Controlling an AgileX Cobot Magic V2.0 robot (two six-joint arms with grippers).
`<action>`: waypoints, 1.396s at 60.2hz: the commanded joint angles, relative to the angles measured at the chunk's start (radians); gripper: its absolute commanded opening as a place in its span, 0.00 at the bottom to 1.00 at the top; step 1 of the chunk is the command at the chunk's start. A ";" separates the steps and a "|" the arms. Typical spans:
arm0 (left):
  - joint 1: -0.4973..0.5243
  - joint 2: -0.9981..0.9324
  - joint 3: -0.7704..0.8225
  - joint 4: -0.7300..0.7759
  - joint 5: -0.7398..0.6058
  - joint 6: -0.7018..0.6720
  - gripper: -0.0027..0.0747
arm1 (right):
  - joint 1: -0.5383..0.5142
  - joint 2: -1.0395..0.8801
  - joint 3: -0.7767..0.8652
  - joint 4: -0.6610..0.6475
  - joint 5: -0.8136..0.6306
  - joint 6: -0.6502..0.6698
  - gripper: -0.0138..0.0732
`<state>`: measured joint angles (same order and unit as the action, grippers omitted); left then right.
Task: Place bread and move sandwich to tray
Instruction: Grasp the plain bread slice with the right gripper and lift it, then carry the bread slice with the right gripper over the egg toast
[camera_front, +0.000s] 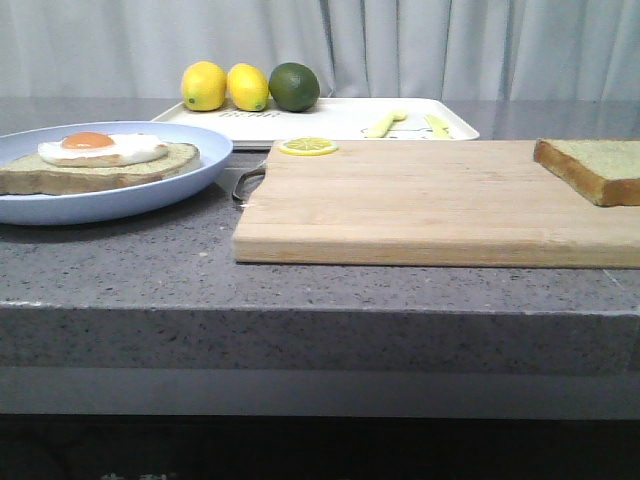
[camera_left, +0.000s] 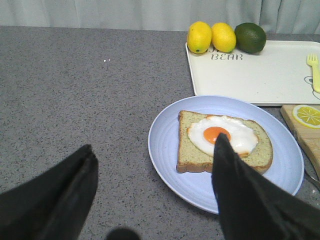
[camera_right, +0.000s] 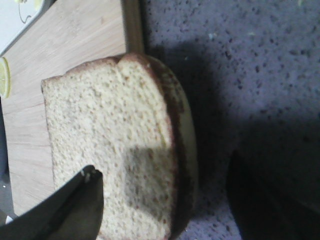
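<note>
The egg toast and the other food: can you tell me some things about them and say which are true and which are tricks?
1. The sandwich with the fried egg lies on a light blue plate. True.
2. The plain bread sits on the white tray. False: it lies at the far right end of the wooden cutting board.
3. Two lemons and a lime sit at the back of the tray. True.
4. The lemon slice is on the blue plate. False: it rests on the cutting board's back edge.
5. The left gripper is squeezing the sandwich. False: it is open, holding nothing.
</note>
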<state>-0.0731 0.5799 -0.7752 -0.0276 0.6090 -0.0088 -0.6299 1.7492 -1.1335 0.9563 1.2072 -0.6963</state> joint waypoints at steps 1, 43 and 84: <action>0.000 0.008 -0.034 0.000 -0.084 -0.006 0.66 | 0.005 -0.014 -0.025 0.047 0.128 -0.027 0.78; 0.000 0.008 -0.034 0.002 -0.103 -0.006 0.66 | 0.061 -0.113 -0.025 0.076 0.128 -0.044 0.21; 0.000 0.008 -0.034 -0.001 -0.103 -0.006 0.66 | 0.408 -0.317 -0.025 0.386 0.004 -0.018 0.21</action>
<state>-0.0731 0.5799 -0.7752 -0.0253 0.5859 -0.0088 -0.2888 1.4647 -1.1362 1.2191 1.1977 -0.7122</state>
